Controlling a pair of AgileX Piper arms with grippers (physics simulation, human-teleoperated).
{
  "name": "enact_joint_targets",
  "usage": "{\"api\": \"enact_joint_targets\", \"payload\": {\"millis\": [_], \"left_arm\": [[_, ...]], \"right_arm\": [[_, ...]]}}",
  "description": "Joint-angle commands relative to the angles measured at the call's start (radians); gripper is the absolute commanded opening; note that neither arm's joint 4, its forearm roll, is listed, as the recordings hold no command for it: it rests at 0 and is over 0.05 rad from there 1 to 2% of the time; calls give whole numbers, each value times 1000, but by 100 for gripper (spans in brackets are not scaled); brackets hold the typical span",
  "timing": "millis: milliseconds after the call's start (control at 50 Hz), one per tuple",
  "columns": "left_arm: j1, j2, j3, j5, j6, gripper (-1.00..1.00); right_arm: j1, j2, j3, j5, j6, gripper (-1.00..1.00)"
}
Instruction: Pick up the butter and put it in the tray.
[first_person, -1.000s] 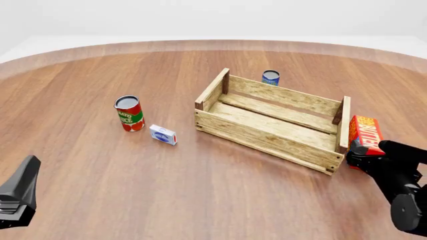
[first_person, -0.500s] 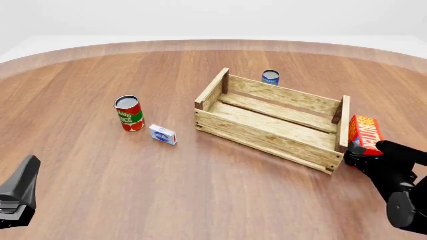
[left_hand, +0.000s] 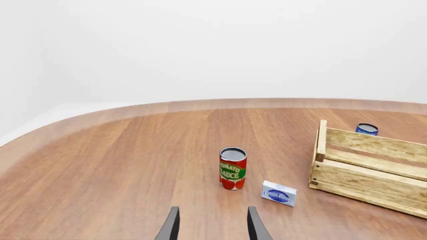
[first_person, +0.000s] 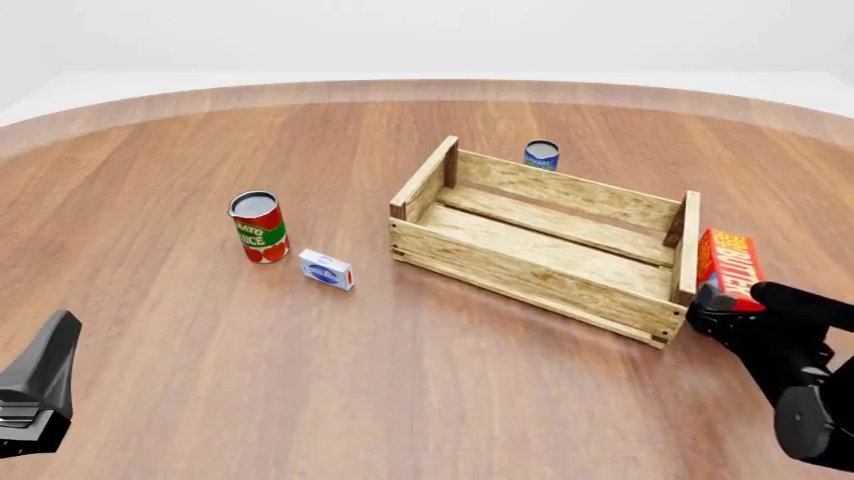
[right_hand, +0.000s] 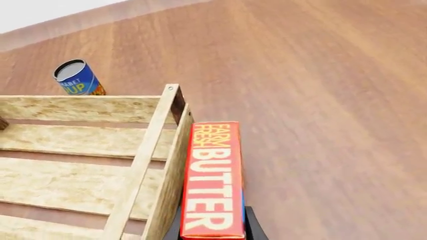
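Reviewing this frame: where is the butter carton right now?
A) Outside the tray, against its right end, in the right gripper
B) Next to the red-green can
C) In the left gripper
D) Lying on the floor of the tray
A: the butter sits outside the tray by its right end wall, with the right gripper closed on its near end.

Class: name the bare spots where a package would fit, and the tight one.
Free: the tray floor; the table between tomato can and tray. Tight: the right hand grips the butter right beside the tray's end wall.
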Motion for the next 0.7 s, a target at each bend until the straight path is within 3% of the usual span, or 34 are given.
{"api": "enact_joint_targets", "payload": {"millis": [20,700], "left_arm": [[0,0,0,0,0,100],[0,0,0,0,0,100]], "right_arm": [[10,-46,27,-2,4,-100],[0,-192,131,-1,-28,-100]]}}
